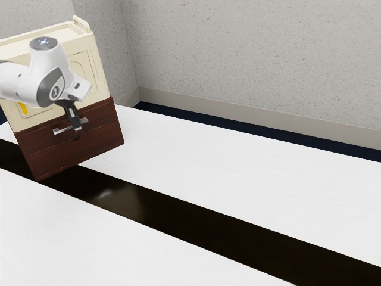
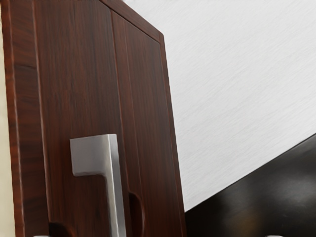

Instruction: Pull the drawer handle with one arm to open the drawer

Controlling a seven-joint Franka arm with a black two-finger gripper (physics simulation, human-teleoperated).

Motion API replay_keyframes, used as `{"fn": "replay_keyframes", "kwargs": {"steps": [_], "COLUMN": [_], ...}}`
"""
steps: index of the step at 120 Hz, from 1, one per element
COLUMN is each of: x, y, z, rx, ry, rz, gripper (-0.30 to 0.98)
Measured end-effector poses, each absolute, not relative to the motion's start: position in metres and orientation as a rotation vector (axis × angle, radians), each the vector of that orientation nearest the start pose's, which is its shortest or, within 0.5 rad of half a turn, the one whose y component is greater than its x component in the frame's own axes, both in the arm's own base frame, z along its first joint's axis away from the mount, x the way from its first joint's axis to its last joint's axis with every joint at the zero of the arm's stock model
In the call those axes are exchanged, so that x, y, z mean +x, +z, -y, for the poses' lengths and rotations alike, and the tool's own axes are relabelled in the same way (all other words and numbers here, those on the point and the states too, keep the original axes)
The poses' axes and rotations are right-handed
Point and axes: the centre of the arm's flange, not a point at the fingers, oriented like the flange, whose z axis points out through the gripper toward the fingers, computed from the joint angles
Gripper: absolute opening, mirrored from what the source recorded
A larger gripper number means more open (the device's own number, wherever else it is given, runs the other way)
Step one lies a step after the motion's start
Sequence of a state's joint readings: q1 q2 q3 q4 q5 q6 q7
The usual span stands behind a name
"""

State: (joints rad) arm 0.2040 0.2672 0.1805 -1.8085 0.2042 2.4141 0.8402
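Exterior view: gripper (image 1: 77,128) pointing down, tilted, near drawer handle (image 1: 61,130).

Indoor room, exact kind unclear: speckled grey walls (image 1: 256,53), beige baseboard (image 1: 238,112), dark blue floor (image 1: 238,128), white table (image 1: 268,185)

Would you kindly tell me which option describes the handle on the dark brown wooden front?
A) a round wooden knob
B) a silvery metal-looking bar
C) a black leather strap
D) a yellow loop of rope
B: the wrist view shows the handle as a straight, silvery bar with a squared end, standing out from the dark brown wooden front.
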Motion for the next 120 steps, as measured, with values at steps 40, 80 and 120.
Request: {"fn": "replay_keyframes", "kwargs": {"steps": [40,80,120], "x": [0.612,0.610,0.612], "y": [0.424,0.402,0.392], "z": [-0.245,-0.247,-0.255], "rx": [-2.608,-2.622,-2.625], "ry": [-0.222,-0.171,-0.159], "rz": [-0.874,-0.910,-0.910], "gripper": [0.52,0.50,0.50]}}
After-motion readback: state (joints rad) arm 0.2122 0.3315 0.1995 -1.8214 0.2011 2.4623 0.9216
